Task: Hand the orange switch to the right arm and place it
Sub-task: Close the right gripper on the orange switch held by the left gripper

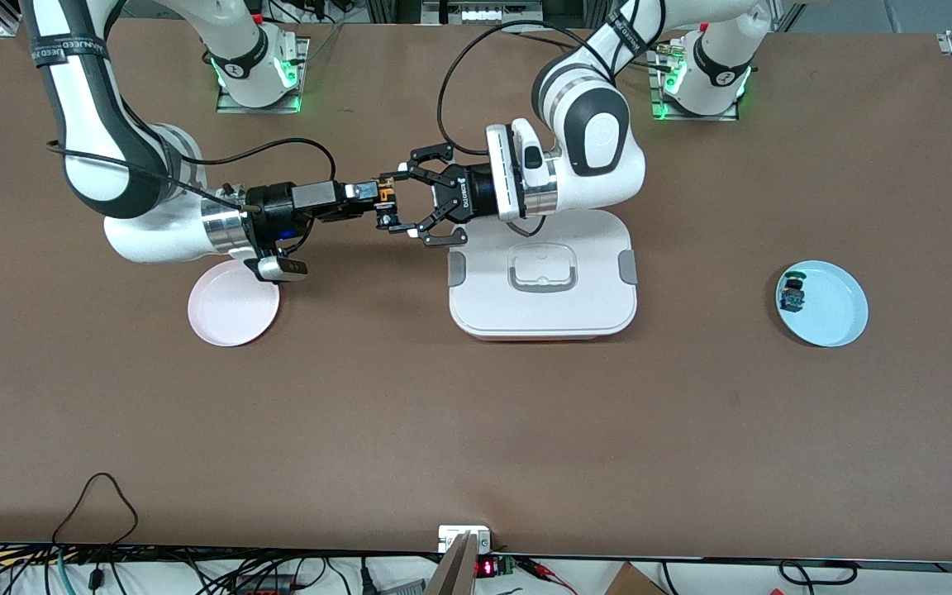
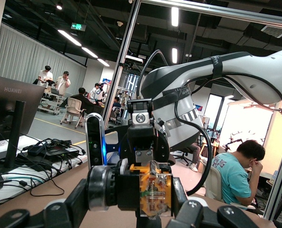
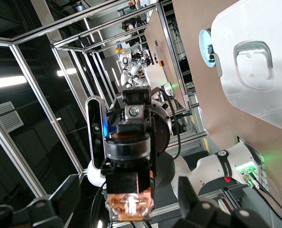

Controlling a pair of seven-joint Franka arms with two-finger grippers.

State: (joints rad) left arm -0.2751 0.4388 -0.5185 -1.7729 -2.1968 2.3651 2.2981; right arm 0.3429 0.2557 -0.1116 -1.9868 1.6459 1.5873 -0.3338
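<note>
Above the tabletop (image 1: 476,430), the left end effector (image 1: 393,207) and the right end effector (image 1: 373,202) meet tip to tip, with the orange switch (image 1: 386,198) between them, over the stretch between the round plate (image 1: 233,310) and the lidded box (image 1: 542,281). The box sits mid-table. The round plate lies toward the right arm's end, partly under that arm's wrist. A second plate (image 1: 831,314) lies toward the left arm's end, well apart from the box, with a small switch (image 1: 792,293) on it near the rim.
</note>
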